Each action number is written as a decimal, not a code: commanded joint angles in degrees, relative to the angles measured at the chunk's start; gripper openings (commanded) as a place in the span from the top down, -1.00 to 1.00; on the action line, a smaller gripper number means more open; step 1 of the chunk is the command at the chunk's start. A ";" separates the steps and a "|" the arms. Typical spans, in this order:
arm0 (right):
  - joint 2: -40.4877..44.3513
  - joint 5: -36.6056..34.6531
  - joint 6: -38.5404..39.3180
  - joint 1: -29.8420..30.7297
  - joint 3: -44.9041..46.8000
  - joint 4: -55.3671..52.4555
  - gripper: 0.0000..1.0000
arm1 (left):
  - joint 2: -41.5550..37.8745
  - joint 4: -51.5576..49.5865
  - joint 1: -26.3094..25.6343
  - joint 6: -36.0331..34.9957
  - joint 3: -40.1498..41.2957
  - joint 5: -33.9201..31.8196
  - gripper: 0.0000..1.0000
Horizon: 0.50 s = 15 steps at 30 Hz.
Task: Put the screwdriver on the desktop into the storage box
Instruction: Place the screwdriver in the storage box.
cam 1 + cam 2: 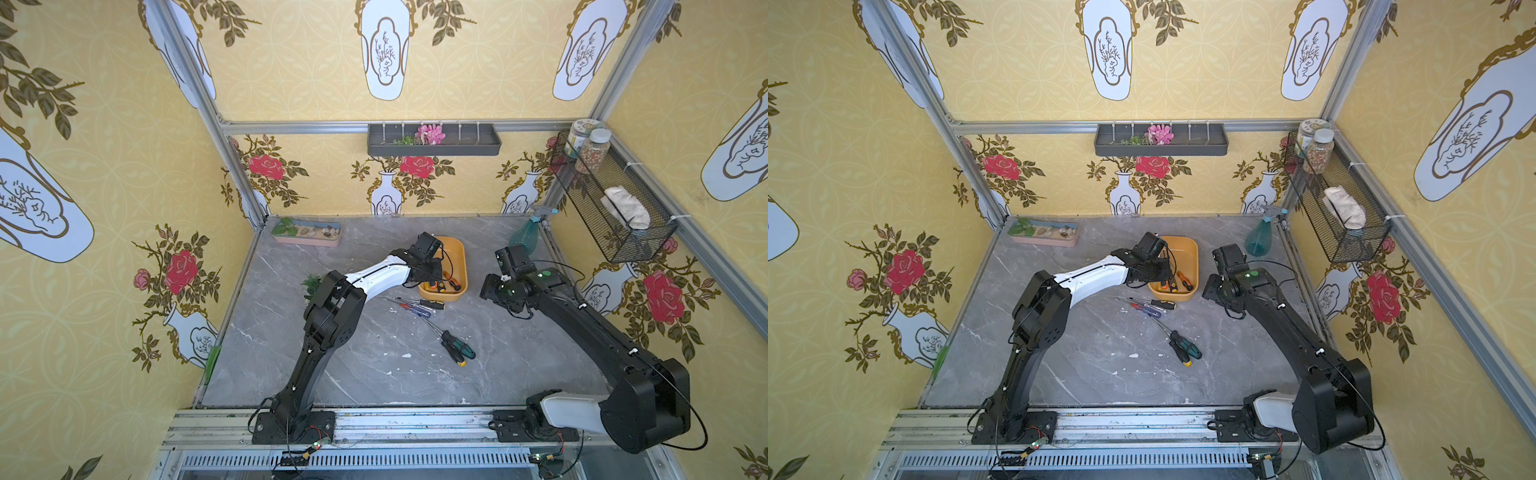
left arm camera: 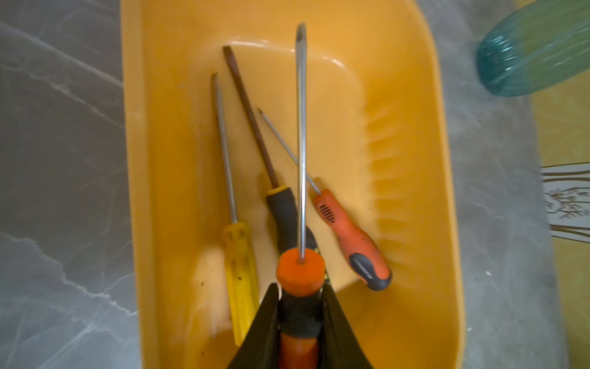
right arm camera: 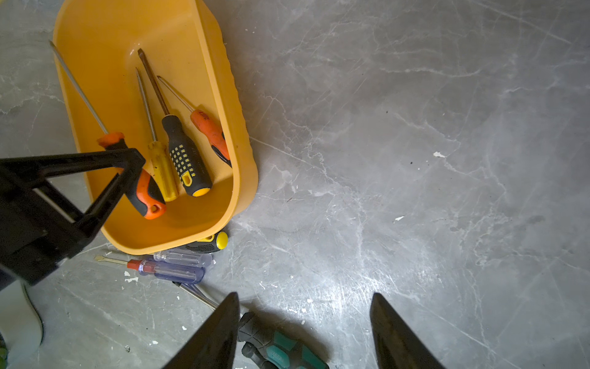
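My left gripper [image 2: 300, 287] is shut on the black collar of an orange-handled screwdriver [image 2: 300, 270], held over the near end of the orange-yellow storage box [image 2: 415, 159], shaft pointing along it. Three screwdrivers lie inside: yellow [image 2: 239, 255], black-yellow [image 2: 281, 217] and orange [image 2: 351, 236]. On the desktop [image 1: 374, 365] by the box's near end lie clear-handled screwdrivers [image 1: 415, 309] and a black-yellow one [image 1: 432, 303]. Teal-black screwdrivers [image 1: 457, 349] lie nearer. My right gripper [image 3: 306, 297] hangs open above bare marble, right of the box.
A pink tray of pebbles [image 1: 307, 235] sits at the back left, a teal spray bottle [image 1: 528, 232] at the back right, a small green plant [image 1: 311, 284] by the left arm. A wire basket [image 1: 611, 199] and a dark wall tray [image 1: 432, 141] hang on the walls.
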State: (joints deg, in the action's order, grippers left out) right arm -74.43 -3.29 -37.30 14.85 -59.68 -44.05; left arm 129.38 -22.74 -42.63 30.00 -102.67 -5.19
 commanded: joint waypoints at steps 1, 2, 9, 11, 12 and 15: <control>0.56 -0.57 -0.01 -0.02 0.25 -0.86 -0.32 | 1.99 -1.45 -0.43 -0.54 -1.07 -2.03 0.64; 0.60 -0.50 0.03 0.00 0.24 -0.95 -0.32 | 2.37 -1.63 -0.52 -0.53 -1.53 -1.88 0.59; 1.23 -0.29 1.13 0.06 -0.04 -2.25 -0.37 | 2.29 -1.78 -0.61 -0.46 -3.64 -1.30 0.26; 1.26 0.45 2.18 0.54 -0.41 -2.66 -0.37 | 0.53 -1.12 -0.61 -0.26 -3.40 -1.83 0.22; 1.14 0.69 2.79 1.07 -0.59 -3.07 -0.37 | -1.09 -0.57 -0.61 0.31 -2.82 -2.62 0.20; 0.68 0.68 3.73 4.77 -1.47 -4.76 -0.36 | -9.11 8.61 -0.61 2.01 5.17 -4.25 0.16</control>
State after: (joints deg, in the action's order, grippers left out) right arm -73.49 -2.92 -35.46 17.47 -60.36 -46.85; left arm 124.60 -21.85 -43.16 30.52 -101.56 -7.55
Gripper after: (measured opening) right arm 0.683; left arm 0.419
